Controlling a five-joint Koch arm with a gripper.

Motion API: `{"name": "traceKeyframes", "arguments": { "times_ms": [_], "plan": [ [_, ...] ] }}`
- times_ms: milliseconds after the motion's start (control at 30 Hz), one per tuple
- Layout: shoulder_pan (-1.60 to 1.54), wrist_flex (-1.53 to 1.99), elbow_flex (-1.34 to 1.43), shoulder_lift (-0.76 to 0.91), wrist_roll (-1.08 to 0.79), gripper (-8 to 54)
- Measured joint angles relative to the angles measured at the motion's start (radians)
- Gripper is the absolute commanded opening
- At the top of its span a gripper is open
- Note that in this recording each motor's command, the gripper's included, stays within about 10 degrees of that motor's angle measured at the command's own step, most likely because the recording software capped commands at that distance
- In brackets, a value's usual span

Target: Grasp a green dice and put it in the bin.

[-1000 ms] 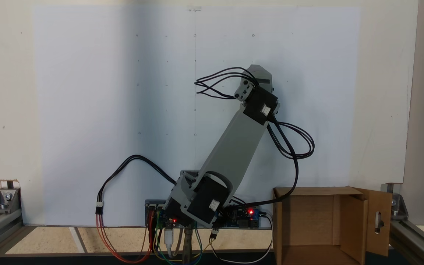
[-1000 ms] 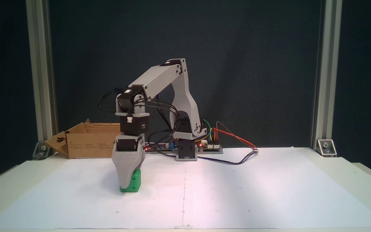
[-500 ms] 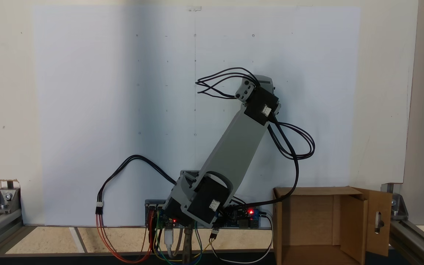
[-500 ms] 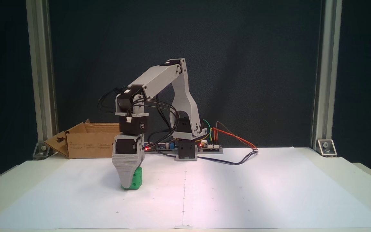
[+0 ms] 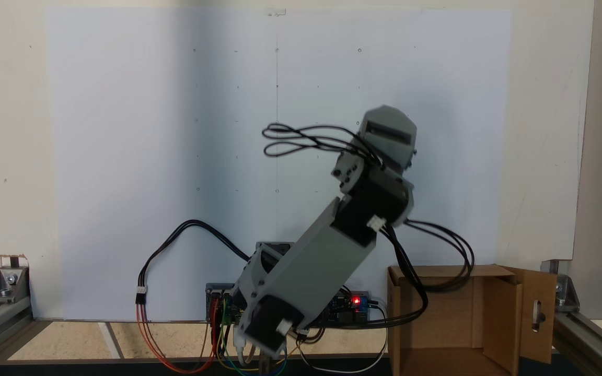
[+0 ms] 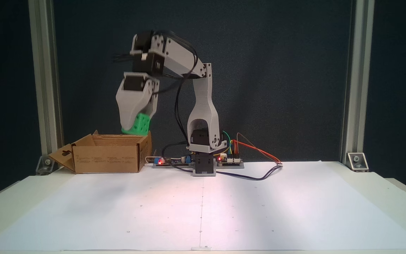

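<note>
The end effector [image 6: 135, 127] grips the green dice [image 6: 140, 124] between its jaws, raised clear of the tabletop [image 6: 294, 211] — the cube sits at the tips, partly hidden by the grey jaw. It hangs over the white paper, well in front of the bin [image 6: 108, 157], which stands at the tabletop's far left edge.

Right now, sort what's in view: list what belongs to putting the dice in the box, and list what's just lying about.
Belongs to the job:
- green dice, held in the air
- gripper, shut on the dice
- cardboard box, open at the top

Just lying about:
- white paper sheet on the table
- circuit board by the arm's base
- loose wires
- metal frame posts
</note>
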Motion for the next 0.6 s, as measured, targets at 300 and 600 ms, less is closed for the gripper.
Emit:
{"name": "traceKeyframes", "arguments": {
  "times_ms": [300, 600],
  "plan": [
    [0.658, 0.118, -0.276, -0.061, 0.003, 11.6],
    [1.081, 0.091, -0.273, -0.229, -0.037, 11.6]
  ]
}}
